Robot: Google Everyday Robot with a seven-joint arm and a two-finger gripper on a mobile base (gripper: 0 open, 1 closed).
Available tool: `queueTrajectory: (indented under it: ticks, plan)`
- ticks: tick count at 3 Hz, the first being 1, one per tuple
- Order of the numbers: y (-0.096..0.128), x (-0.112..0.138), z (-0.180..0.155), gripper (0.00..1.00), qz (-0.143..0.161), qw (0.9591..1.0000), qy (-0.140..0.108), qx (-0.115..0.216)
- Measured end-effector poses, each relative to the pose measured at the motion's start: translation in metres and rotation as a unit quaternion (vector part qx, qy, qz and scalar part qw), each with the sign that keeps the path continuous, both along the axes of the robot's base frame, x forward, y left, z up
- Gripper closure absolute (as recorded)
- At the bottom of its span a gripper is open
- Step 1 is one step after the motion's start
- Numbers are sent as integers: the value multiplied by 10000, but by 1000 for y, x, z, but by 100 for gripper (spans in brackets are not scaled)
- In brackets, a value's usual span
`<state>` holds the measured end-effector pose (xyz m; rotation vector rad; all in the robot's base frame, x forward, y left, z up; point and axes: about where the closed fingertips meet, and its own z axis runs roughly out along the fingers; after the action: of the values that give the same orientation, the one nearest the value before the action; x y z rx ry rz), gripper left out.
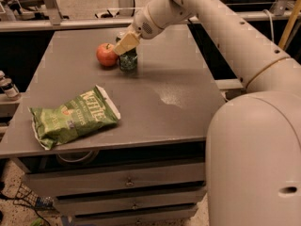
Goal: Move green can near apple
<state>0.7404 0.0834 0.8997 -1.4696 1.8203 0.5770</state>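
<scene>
The green can (128, 61) stands upright on the grey table (155, 112), far centre-left. The red apple (106, 54) sits right beside it on its left, almost touching. My gripper (126, 43) reaches in from the upper right on the white arm (197, 8) and sits at the top of the can, hiding the can's silver top. Only the can's lower green body shows below it.
A flat green chip bag (73, 117) lies at the table's front left. Drawers (127, 180) are under the table front. The robot's large white body (256, 159) fills the lower right. A pale smear (170, 97) marks the table's middle right.
</scene>
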Motion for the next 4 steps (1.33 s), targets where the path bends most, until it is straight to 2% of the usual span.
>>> queueTrajectory:
  ticks: [1,2,3,4]
  plan:
    - [0,0,1,25,1,10000,1,0]
    - [0,0,1,2,1,10000,1,-1]
    - [-15,-2,12,0,-99,9998,-184,-78]
    - [-54,-7,26,0,-335,9986,-354,-187]
